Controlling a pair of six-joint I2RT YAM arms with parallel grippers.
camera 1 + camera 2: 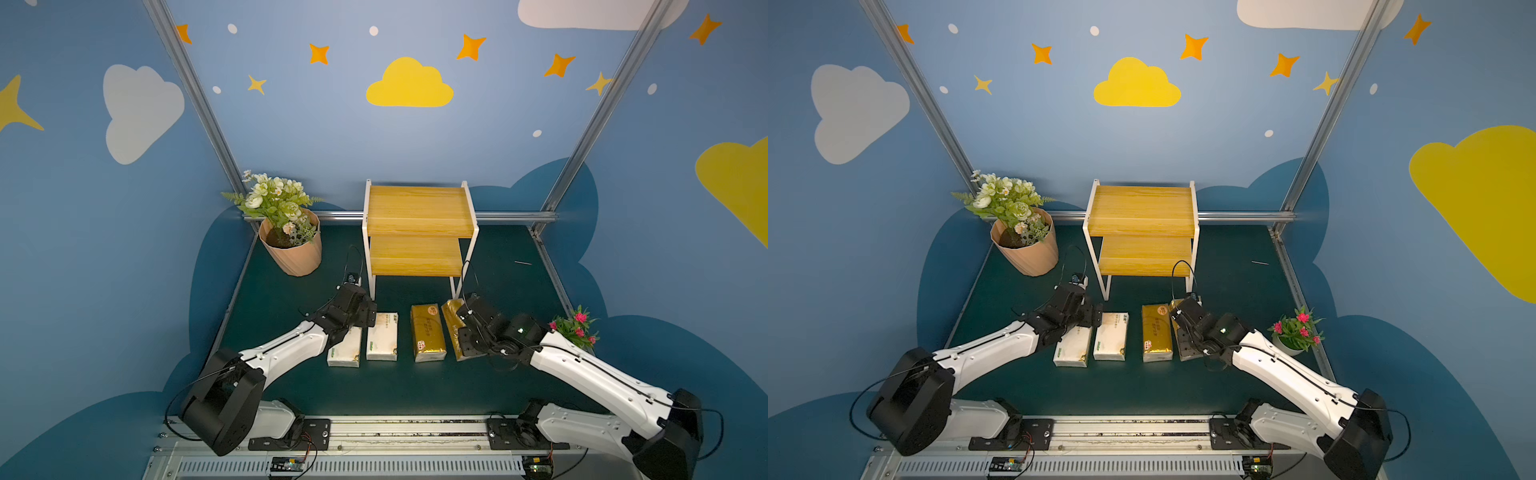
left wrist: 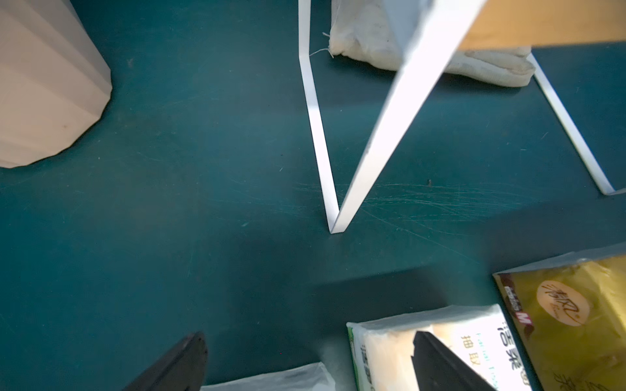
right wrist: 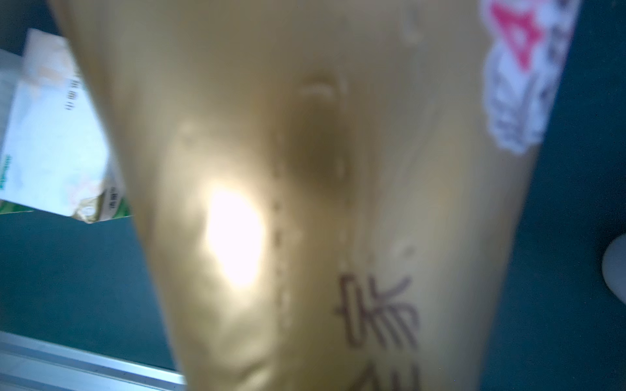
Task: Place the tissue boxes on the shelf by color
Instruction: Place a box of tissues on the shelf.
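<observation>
Your left gripper [image 2: 309,338] stood wide open and held nothing, poised over the far end of the outer white pack [image 1: 344,353]. In the left wrist view that pack's end lay between the two fingers [image 2: 184,362]. The other finger crossed in front of the inner white pack [image 2: 382,352], which lay just beside the first. No view showed you whether either finger touched a pack.

Your right gripper [image 1: 464,338] was holding up the outer gold pack [image 1: 449,311], the last in the row. Its fingers were hidden from you. The wrist covered them in both top views, and in the right wrist view the gold pack filled the frame, close and blurred. But the jaws were closed on the pack. The pack was skewed, its far end angled toward the inner gold pack [image 1: 428,332].

All four packs were in one row, three on the green table [image 1: 291,382] and the outer gold one held above it, the white pair on the robot's left and the gold pair on its right. The row sat just in front of the shelf [image 1: 417,208], near its front legs. A white cloth bag [image 2: 366,40] lay on the table under the shelf. A ribbed peach flowerpot [image 1: 293,253] stood to the shelf's left. A small pot of pink flowers [image 1: 575,328] stood beside your right arm.
</observation>
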